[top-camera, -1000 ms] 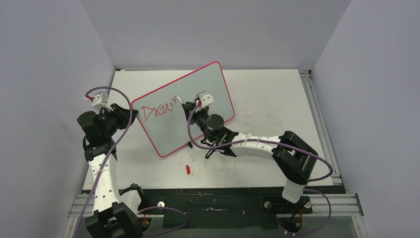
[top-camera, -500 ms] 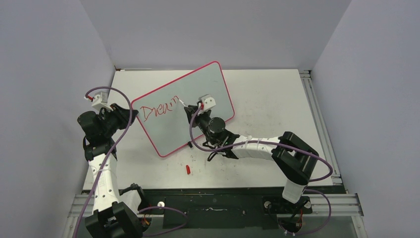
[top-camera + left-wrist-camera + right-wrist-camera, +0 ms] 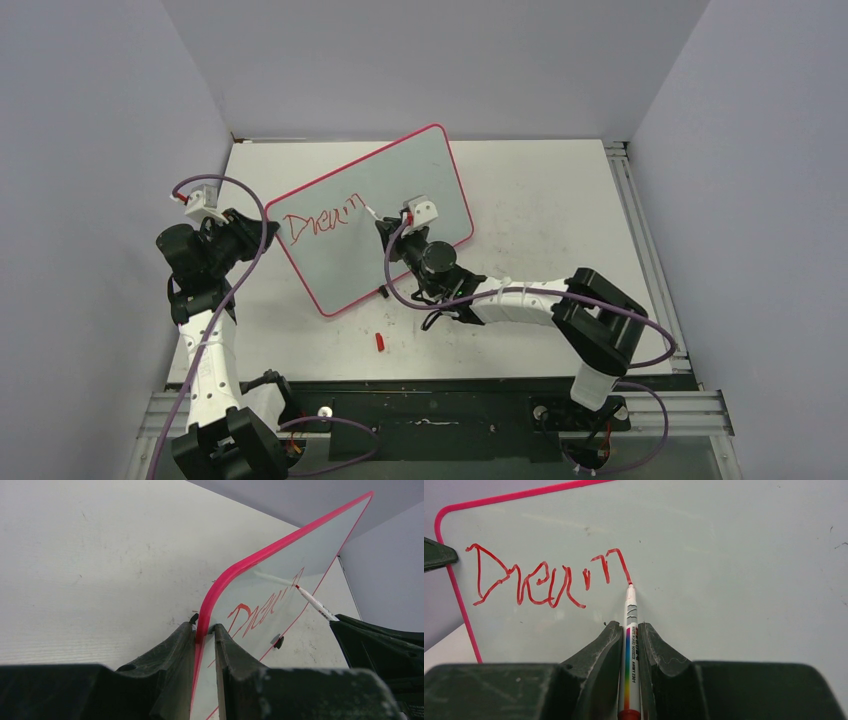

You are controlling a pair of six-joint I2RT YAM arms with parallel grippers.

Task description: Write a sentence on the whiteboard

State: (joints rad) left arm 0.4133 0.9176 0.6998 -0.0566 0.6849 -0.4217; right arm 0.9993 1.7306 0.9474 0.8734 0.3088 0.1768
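Jaws: left gripper point(image 3: 204, 630) pinches the left rim of the whiteboard point(image 3: 420, 170), tilted up centre-left on the table point(image 3: 560, 200); right gripper point(image 3: 630, 629) clamps the marker point(image 3: 631, 605), tip touching the board at the end of red "Dream" point(image 3: 549, 580), so one word is written and the sentence looks unfinished.

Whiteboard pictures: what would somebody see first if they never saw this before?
The red scrawl "Dream" across the whiteboard, which sits askew on the table. The right fingers pinch a marker, its tip at the end of the last letter. The left fingers clamp the board's pink rim near its left corner.
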